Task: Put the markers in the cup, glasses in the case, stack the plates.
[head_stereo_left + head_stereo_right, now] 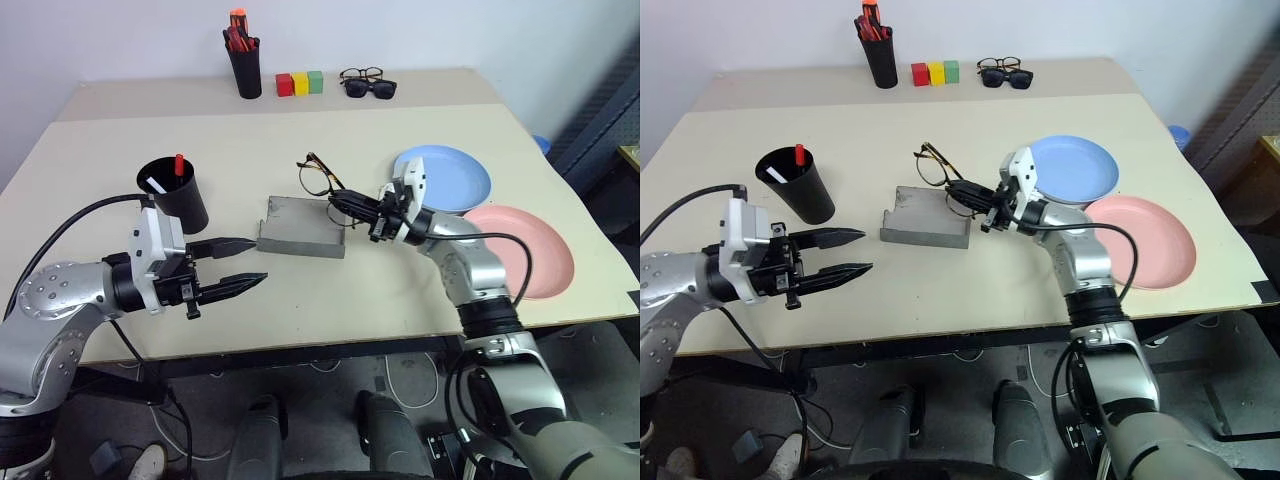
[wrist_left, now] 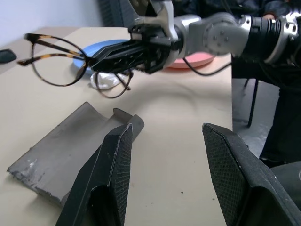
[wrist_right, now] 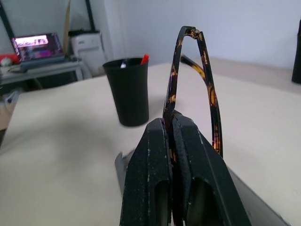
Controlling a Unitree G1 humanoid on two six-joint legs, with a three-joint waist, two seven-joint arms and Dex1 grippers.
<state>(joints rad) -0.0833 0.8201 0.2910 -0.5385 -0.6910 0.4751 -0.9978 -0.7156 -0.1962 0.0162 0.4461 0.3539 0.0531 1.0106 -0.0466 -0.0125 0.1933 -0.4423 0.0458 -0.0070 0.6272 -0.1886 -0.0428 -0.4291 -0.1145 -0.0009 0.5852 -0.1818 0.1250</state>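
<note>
My right gripper (image 1: 338,202) is shut on the thin-framed glasses (image 1: 319,175) and holds them in the air over the far right end of the grey case (image 1: 300,228), which lies flat at mid table. Seen along the right gripper's fingers (image 3: 162,155), the frame is pinched between them. My left gripper (image 1: 243,264) hangs open and empty just left of the case, fingers pointing at it. Behind it stands the black cup (image 1: 178,195), holding a red marker (image 1: 179,163) and a white-ended one (image 1: 155,184). The blue plate (image 1: 450,178) and the pink plate (image 1: 530,252) lie side by side at the right.
At the table's far edge stand a tall black pen holder (image 1: 244,62) with red and orange pens, three coloured blocks (image 1: 300,83) and dark sunglasses (image 1: 369,86). A cable (image 1: 520,262) from my right arm hangs over the pink plate. A small blue object (image 1: 600,120) sits beyond the right edge.
</note>
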